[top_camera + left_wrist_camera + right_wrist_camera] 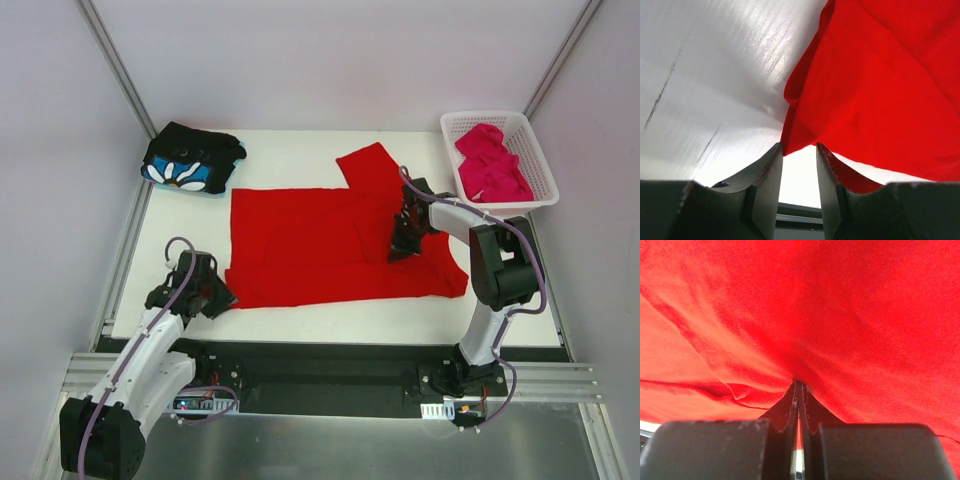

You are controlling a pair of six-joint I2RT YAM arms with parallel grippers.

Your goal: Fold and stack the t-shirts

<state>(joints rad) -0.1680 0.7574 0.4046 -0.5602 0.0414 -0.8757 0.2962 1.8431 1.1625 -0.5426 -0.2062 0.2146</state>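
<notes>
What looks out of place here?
The magenta-pink t-shirt lies crumpled in the white basket, unfolded. The red t-shirt is spread out, one sleeve sticking out at the far side. The black t-shirt looks folded.

Enclosure, seen from the near side.
- Table (300,325): white, matte top, rectangular, filling the floor of the cell. Close up it shows fine brush grain and a few thin dark scratches (662,95).
- Back wall (330,60): plain pale panel, unmarked. Left wall (50,150) and right wall (610,150) are the same, leaning outward in the overhead view.
- Two slim metal posts run up the far corners, the left post (117,65) and the right post (563,60).
- Near edge: black base plate (330,380) set between ribbed aluminium rails (85,368). In front of it lies a brushed metal sheet (350,450).
- Light: even, soft and white, with faint shadows. A bright sheen lies on the table surface in the left wrist view.
- No window in sight.
</notes>
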